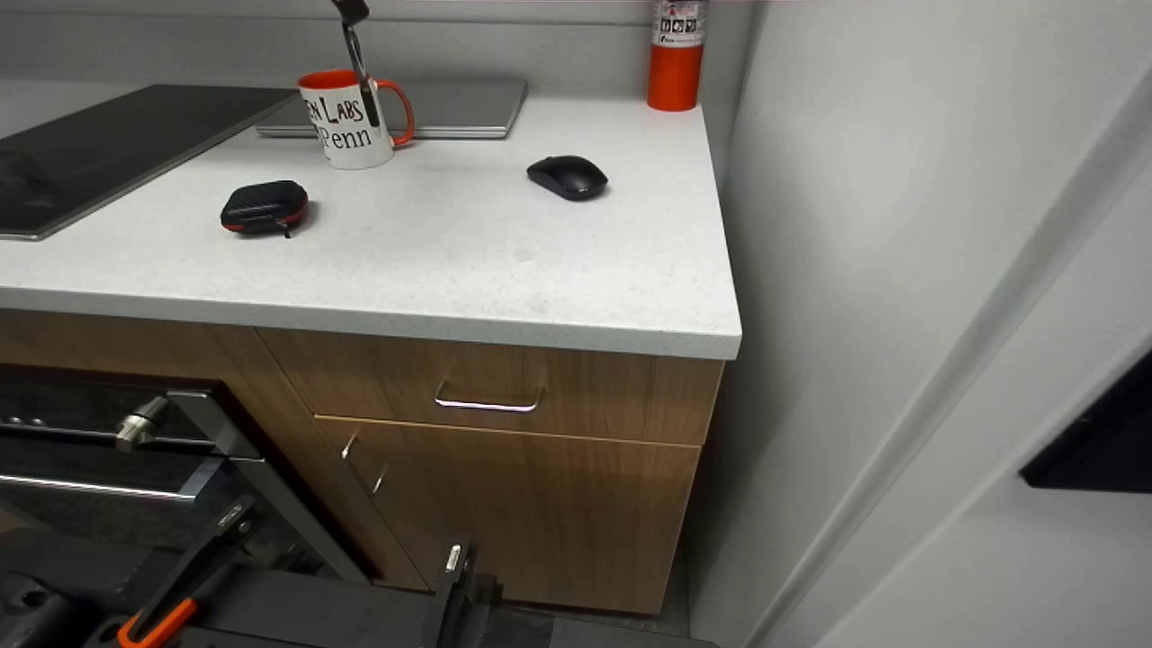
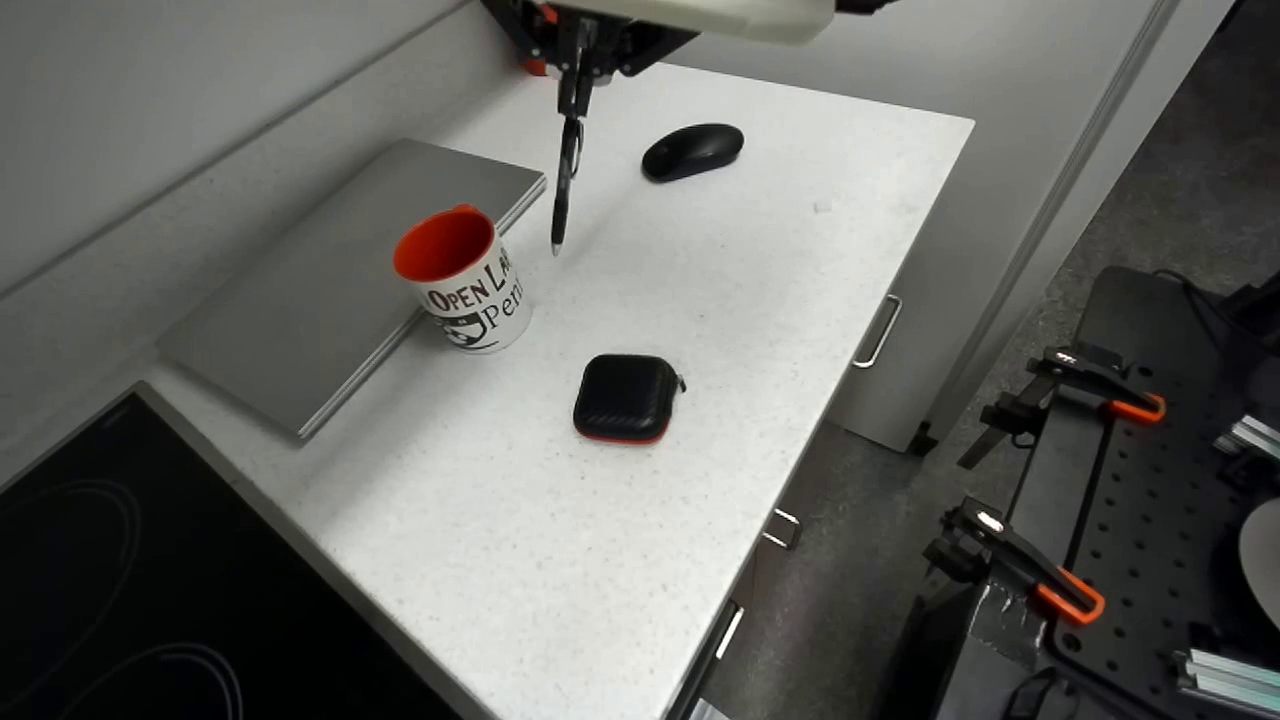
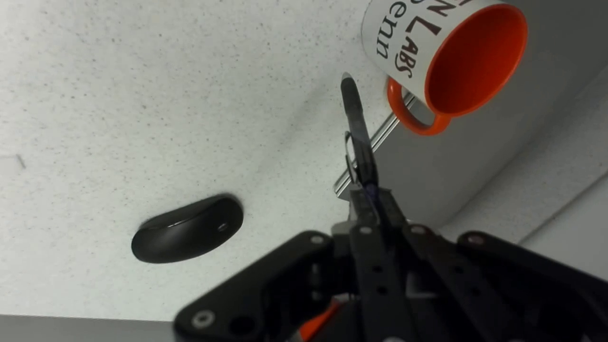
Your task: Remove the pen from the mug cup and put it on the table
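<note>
We judged the removal done, with only the lowering and release onto the surface (image 2: 770, 280) left. Over it the claw (image 2: 574, 104) was drawn tight on a load. The mug (image 2: 480, 300) stood upright, nothing showing in its red inside. The load was the pen (image 2: 563, 195), held by its top end, about two o'clock from the mug in an exterior view, clear of mug and surface. We found it thin and dark, with a side clip, its pale tip toward six o'clock.

Dark pen (image 2: 562, 195), tip down, above white table (image 2: 730, 280), red-lined mug cup (image 2: 468, 285) upright on it
</note>
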Available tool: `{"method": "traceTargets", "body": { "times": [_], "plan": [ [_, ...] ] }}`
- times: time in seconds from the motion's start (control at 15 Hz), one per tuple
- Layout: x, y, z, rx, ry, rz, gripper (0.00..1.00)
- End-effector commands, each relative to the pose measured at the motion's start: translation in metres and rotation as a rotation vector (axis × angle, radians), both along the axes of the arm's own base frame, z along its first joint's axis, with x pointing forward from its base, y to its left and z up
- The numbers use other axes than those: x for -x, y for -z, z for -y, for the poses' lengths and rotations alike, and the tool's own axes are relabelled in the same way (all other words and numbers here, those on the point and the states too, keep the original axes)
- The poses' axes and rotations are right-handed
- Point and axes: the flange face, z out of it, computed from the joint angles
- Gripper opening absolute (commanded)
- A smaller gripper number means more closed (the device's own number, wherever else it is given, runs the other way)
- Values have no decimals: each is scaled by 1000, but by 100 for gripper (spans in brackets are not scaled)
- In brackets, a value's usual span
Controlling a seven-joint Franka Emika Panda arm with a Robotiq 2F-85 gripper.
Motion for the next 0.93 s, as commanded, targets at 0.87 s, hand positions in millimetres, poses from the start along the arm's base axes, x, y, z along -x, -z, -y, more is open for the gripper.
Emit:
{"method": "traceTargets", "body": {
  "times": [0.87],
  "plan": [
    [-57,48,-12,142,50,-145,33]
  ]
}}
